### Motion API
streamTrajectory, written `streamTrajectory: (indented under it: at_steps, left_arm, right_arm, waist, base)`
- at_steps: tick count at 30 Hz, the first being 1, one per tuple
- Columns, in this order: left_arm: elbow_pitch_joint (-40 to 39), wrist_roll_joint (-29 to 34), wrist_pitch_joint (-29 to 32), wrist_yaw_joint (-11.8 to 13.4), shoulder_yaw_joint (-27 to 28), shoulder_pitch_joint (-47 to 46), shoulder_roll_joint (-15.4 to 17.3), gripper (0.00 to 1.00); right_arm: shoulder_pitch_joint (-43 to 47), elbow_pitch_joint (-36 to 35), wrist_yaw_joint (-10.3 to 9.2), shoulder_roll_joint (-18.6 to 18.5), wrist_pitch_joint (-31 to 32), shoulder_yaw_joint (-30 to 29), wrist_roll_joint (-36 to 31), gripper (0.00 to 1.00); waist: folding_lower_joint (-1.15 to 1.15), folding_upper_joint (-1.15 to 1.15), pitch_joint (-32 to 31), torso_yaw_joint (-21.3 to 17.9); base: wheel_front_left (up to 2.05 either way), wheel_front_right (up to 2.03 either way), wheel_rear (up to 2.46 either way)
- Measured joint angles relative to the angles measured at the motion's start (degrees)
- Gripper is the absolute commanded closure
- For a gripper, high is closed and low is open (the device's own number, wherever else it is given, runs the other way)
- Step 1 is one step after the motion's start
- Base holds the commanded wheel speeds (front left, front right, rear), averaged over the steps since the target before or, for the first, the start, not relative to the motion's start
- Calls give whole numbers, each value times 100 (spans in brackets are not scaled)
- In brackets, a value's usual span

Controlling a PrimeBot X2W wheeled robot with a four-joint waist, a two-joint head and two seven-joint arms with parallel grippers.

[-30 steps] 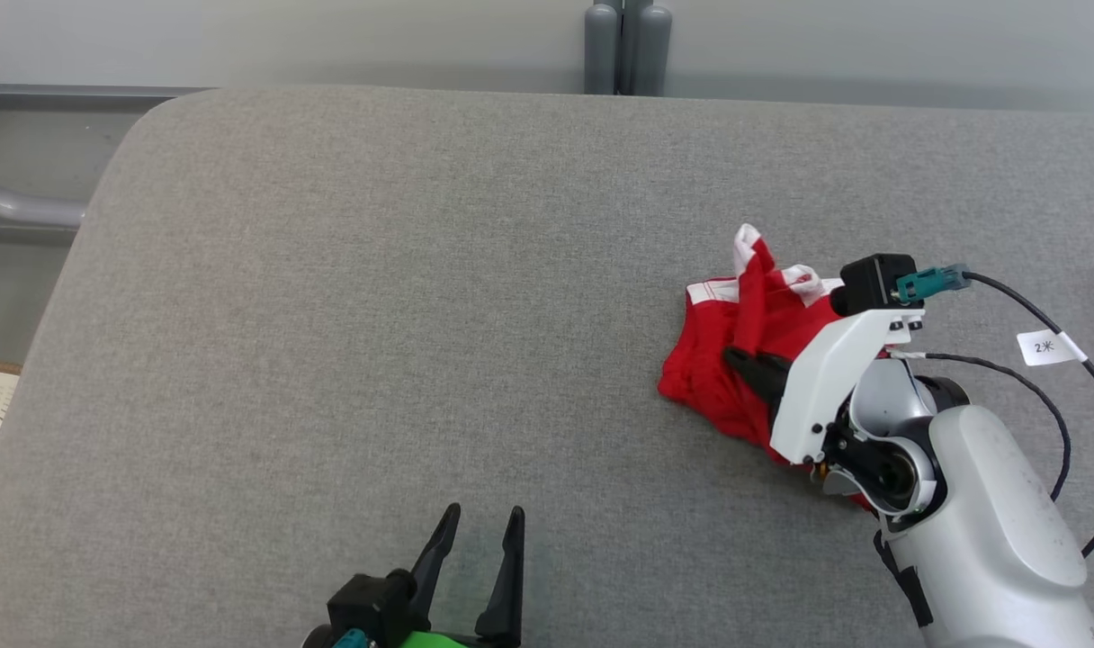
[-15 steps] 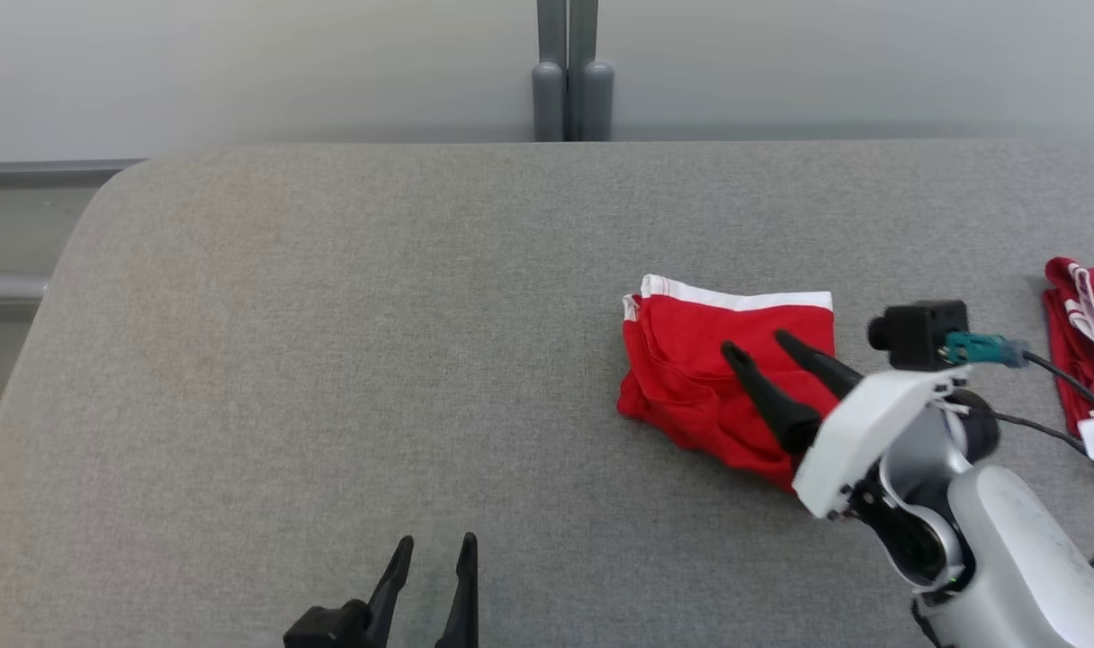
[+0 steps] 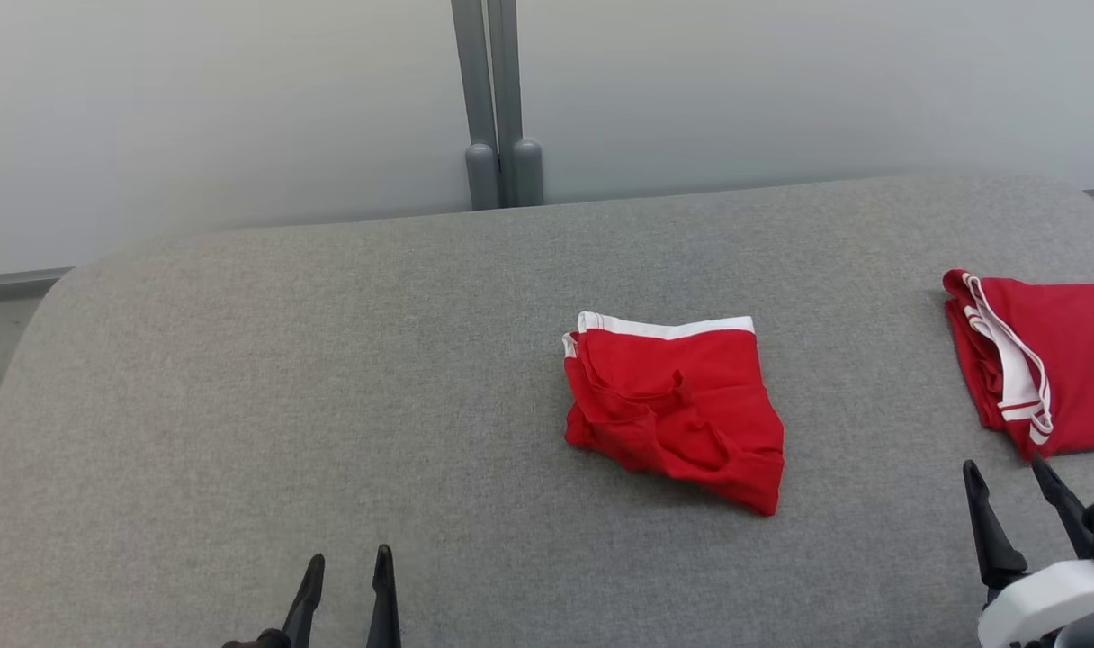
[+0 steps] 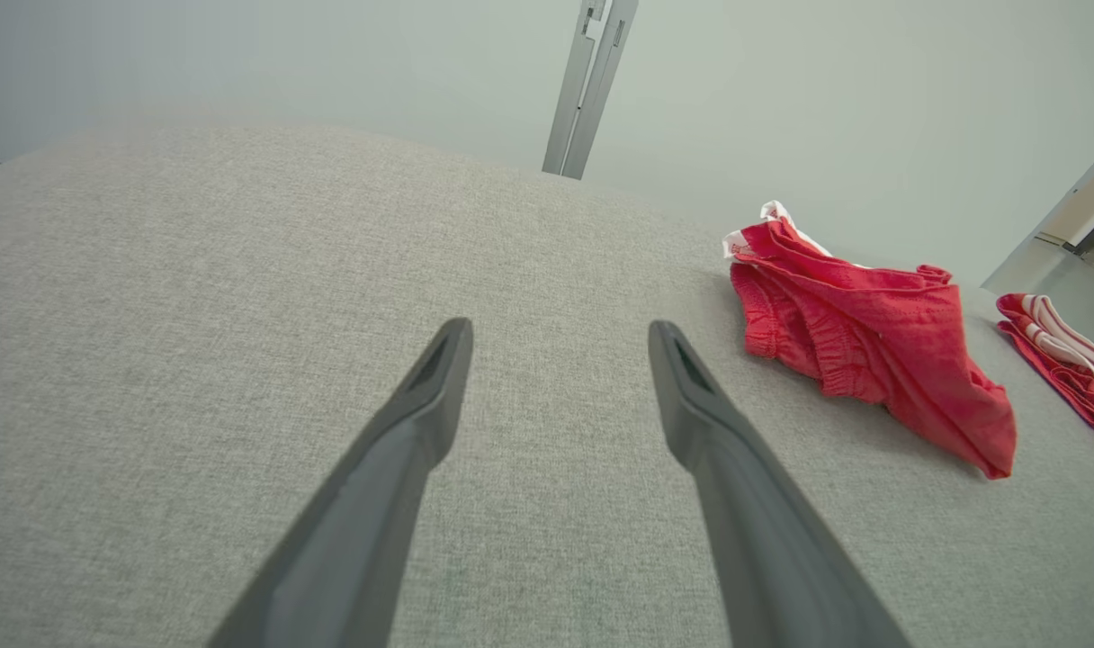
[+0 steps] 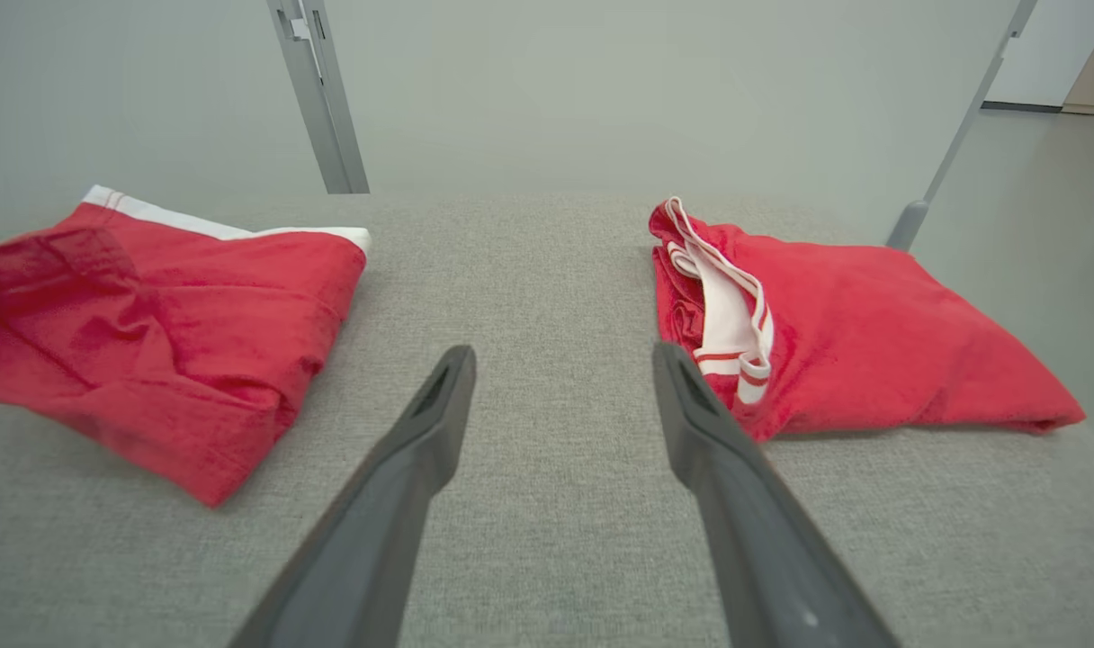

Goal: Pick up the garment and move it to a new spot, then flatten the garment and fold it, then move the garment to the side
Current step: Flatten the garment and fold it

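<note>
Folded red shorts (image 3: 673,414) sit near the middle of the grey table (image 3: 286,378). The left gripper (image 3: 349,556) and right gripper (image 3: 1003,465) are both spread apart, holding nothing, well clear of them. Another red garment (image 3: 1060,360) lies just beyond the right one.

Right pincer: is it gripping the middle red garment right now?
No, the right pincer stands open and empty over the gray surface, with the middle red garment lying apart beside it.

the head camera looks forward and down from above onto the grey table (image 3: 241,405), with the pale wall (image 3: 196,108) behind. both wrist cameras sit low and close over the table, facing that same wall. all three views share the red garment (image 3: 673,414) in the middle and the grey post (image 3: 497,108).
</note>
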Motion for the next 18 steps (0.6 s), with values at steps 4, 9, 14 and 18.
streamTrajectory:
  at_steps: [4, 9, 14, 18]
  left_arm:
    - [-99, 92, 0, 1, 132, 88, 0, 0]
    - [-182, 174, 0, -1, 211, 167, 1, 0]
    - [-203, 308, 0, -48, 254, 221, 0, 0]
    - [-211, 356, 0, -59, 285, 233, 0, 0]
  right_arm:
    - [241, -258, 0, 242, -18, -422, -100, 0]
    - [489, -526, 1, 423, -18, -600, -189, 0]
    - [582, -643, 1, 461, -18, -611, -236, 0]
    - [595, -670, 1, 469, -18, -577, -237, 0]
  waist:
    - [0, 0, -111, -49]
    - [0, 0, -195, -48]
    - [0, 0, -242, 10]
    - [0, 0, -253, 78]
  base:
    - [0, 0, 0]
    - [0, 0, 0]
    - [0, 0, 0]
    - [0, 0, 0]
